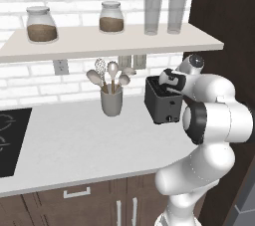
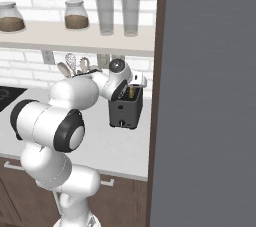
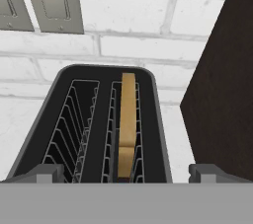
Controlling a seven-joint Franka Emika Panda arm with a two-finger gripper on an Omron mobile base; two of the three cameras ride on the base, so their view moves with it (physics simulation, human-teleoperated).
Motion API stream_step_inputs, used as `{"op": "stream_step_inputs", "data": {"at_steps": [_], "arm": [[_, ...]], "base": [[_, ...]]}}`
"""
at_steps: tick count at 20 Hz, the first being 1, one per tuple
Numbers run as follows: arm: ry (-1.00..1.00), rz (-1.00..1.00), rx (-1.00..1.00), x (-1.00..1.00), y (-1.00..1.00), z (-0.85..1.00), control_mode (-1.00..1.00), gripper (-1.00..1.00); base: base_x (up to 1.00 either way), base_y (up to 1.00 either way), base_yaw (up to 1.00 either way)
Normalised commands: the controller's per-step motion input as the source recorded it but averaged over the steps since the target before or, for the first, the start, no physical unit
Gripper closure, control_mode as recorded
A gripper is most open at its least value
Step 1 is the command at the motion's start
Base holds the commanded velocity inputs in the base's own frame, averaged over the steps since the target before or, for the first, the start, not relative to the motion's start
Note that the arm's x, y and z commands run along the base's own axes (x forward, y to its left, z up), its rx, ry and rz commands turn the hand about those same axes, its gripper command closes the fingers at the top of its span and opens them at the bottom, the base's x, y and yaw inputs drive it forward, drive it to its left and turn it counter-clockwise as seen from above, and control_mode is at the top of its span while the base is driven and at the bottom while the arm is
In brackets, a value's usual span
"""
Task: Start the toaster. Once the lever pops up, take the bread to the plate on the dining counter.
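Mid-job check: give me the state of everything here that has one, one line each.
toaster: on the counter, one slot loaded, the other empty.
bread: standing on edge in the right slot, top near the slot's rim.
gripper: open, fingertips wide apart above the toaster, holding nothing.
jars: lidded, part full of brown contents.
glasses: upright, empty.
utensil cup: upright, full of utensils.

toaster (image 1: 162, 101): on worktop (image 1: 79, 143), far right end, by wall; tall cabinet panel (image 1: 234, 31) just right of it
bread (image 3: 127, 122): upright in toaster's right slot; left slot beside it
utensil cup (image 1: 111, 101): on worktop, left of toaster, apart
gripper (image 3: 126, 171): above toaster's near edge
cooktop (image 1: 10, 140): far left of worktop
shelf (image 1: 99, 41): above worktop; 2 jars (image 1: 42, 24) left, 2 glasses (image 1: 153, 15) right
outlets (image 3: 42, 1): on wall behind toaster
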Motion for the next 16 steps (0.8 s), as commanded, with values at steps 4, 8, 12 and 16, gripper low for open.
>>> {"op": "stream_step_inputs", "data": {"at_steps": [4, 8, 12, 16], "arm": [[0.00, 0.00, 0.00, 0.00, 0.00, 0.00, -1.00, -1.00], [0.00, 0.00, 0.00, 0.00, 0.00, 0.00, -1.00, -1.00], [0.00, 0.00, 0.00, 0.00, 0.00, 0.00, -1.00, -1.00], [0.00, 0.00, 0.00, 0.01, 0.00, 0.00, -1.00, -1.00]], "base": [[0.00, 0.00, 0.00], [0.00, 0.00, 0.00], [0.00, 0.00, 0.00], [0.00, 0.00, 0.00]]}}
